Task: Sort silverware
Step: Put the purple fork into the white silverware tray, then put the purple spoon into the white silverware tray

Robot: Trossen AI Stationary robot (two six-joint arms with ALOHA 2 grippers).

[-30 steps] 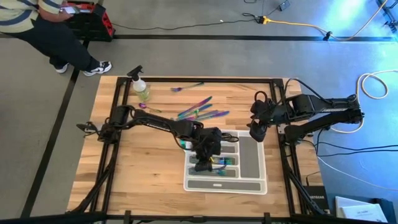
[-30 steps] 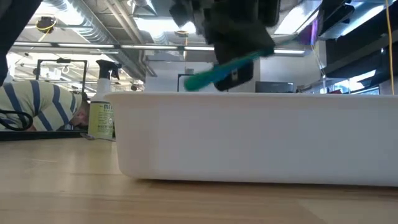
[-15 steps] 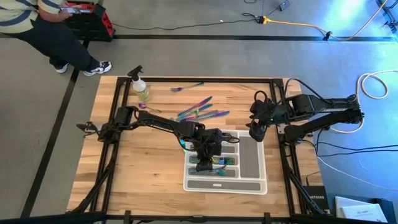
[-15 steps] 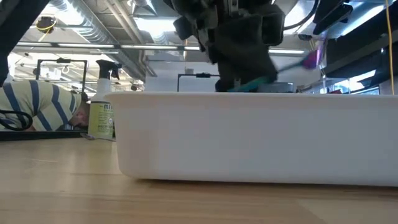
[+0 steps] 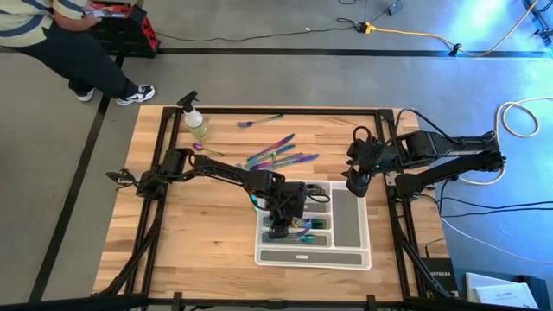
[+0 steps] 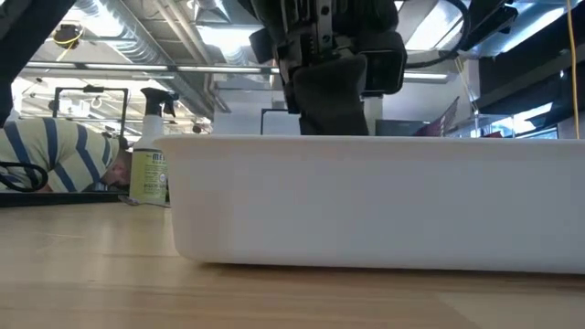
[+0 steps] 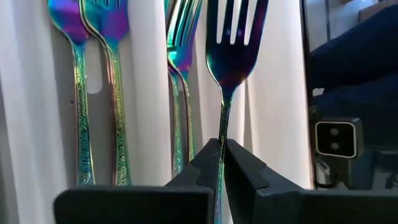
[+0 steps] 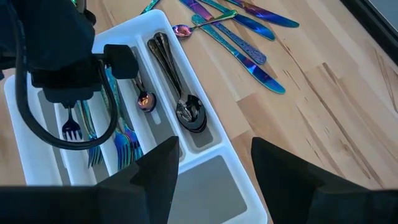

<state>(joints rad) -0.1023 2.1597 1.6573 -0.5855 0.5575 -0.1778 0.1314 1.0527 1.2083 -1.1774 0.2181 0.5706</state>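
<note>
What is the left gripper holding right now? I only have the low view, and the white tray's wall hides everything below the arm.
Observer: The left gripper is shut on the handle of an iridescent rainbow metal fork, tines pointing away from the wrist.
Operator: Is it over the tray?
Observer: Yes, low over a narrow compartment of the white-grey compartment tray, beside other rainbow forks already lying there.
Operator: Where is the right arm?
Observer: The right gripper is open and hovers at the tray's far right corner, holding nothing.
Operator: Anything left to sort?
Observer: Several rainbow pieces lie loose on the wooden table beyond the tray.
</note>
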